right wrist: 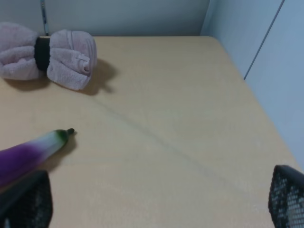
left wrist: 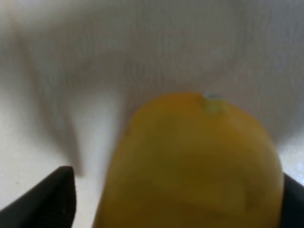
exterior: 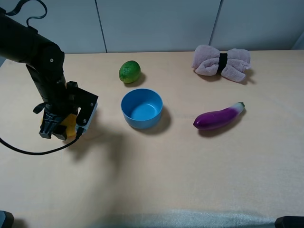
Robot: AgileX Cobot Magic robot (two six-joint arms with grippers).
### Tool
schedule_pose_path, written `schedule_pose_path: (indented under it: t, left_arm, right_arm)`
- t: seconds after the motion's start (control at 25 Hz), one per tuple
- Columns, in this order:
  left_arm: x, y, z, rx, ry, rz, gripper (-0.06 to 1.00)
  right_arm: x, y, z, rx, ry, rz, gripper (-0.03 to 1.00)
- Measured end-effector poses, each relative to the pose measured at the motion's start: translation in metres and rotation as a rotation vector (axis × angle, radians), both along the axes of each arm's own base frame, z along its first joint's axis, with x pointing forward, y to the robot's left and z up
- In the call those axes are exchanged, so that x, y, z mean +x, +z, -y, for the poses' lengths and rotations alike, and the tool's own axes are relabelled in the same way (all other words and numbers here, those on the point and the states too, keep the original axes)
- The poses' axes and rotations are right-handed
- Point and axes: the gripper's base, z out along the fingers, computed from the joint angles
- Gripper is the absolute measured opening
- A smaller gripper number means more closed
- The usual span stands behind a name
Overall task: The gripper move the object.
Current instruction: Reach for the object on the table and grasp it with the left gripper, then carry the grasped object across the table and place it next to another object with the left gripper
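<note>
Your right gripper [right wrist: 156,213] sits at the near edge, jaws wide apart and empty. On the left, your left gripper [exterior: 59,130] straddles the yellow potato-like object [left wrist: 190,166]. A gap shows beside one finger [left wrist: 47,199], so I judge it unclamped, with the move yet to do. Farther off are the blue bowl [exterior: 141,108] and the lime [exterior: 129,71]. No writing is readable.

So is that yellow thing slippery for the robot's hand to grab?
The yellow thing looks smooth and rounded, so it could slide in the left hand. Its oval shape might roll if nudged. It looks solid, probably not floppy.
</note>
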Motion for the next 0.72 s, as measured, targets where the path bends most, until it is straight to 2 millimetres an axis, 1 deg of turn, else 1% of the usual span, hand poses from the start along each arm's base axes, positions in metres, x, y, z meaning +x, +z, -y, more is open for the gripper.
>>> schedule_pose_path:
  t: [0.2,0.72]
  left_arm:
    - [0.0000,0.0000,0.0000,0.000,0.000,0.000,0.72]
    - [0.0000,0.0000,0.0000,-0.002,0.017,0.001,0.72]
  right_arm:
    - [0.0000,0.0000,0.0000,0.000,0.000,0.000,0.69]
    - [0.0000,0.0000,0.0000,0.000,0.000,0.000,0.69]
